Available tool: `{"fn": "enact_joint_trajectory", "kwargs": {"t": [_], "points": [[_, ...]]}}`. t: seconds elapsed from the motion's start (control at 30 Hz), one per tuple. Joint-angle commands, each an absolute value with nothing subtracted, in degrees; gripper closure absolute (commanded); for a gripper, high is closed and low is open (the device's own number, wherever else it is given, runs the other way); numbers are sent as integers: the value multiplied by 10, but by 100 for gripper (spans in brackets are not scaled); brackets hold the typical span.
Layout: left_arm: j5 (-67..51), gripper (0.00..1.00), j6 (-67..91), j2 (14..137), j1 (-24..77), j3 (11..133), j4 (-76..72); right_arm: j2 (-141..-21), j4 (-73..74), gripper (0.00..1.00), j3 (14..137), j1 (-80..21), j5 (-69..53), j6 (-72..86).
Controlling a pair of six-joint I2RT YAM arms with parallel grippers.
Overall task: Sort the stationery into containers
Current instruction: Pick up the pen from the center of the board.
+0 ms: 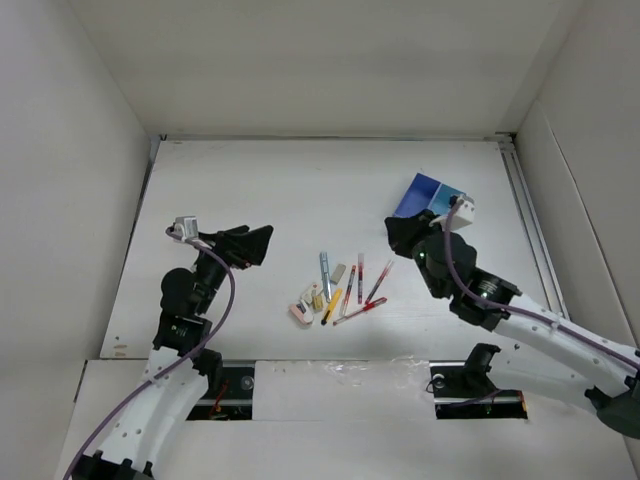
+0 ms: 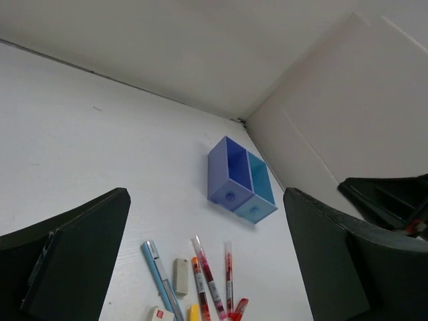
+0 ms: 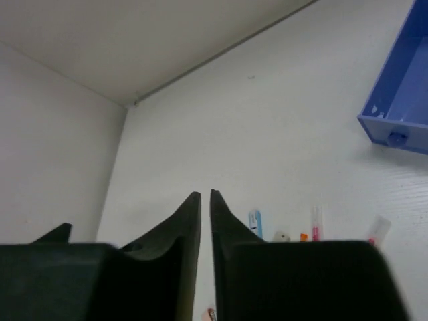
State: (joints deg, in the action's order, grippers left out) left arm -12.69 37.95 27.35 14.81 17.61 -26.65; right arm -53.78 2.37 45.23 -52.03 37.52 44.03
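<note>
Overhead, the thin red, grey and yellow-and-black pens (image 1: 350, 277) and small blocky erasers (image 1: 300, 313) lie in a loose cluster on the white desk (image 1: 250, 180) at mid-frame. All of them are outside the square two-compartment box (image 1: 428, 196), dark blue and light blue, which sits at the upper right. Left of the cluster, the left pincer (image 1: 262, 246) hangs with its fingers spread wide around nothing, while to the right the right pincer (image 3: 205, 195) sits just beside the box's near edge, fingertips drawn together to a thin slit and gripping nothing.
</note>
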Motion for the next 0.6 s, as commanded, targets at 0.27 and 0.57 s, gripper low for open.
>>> {"fn": "enact_joint_trajectory", "kwargs": {"t": [0.27, 0.57], "points": [[-87, 0, 352, 315, 149, 206, -242, -608, 297, 86, 495, -523, 493, 675], [-73, 0, 359, 321, 155, 196, -250, -810, 370, 32, 546, -507, 450, 736]]}}
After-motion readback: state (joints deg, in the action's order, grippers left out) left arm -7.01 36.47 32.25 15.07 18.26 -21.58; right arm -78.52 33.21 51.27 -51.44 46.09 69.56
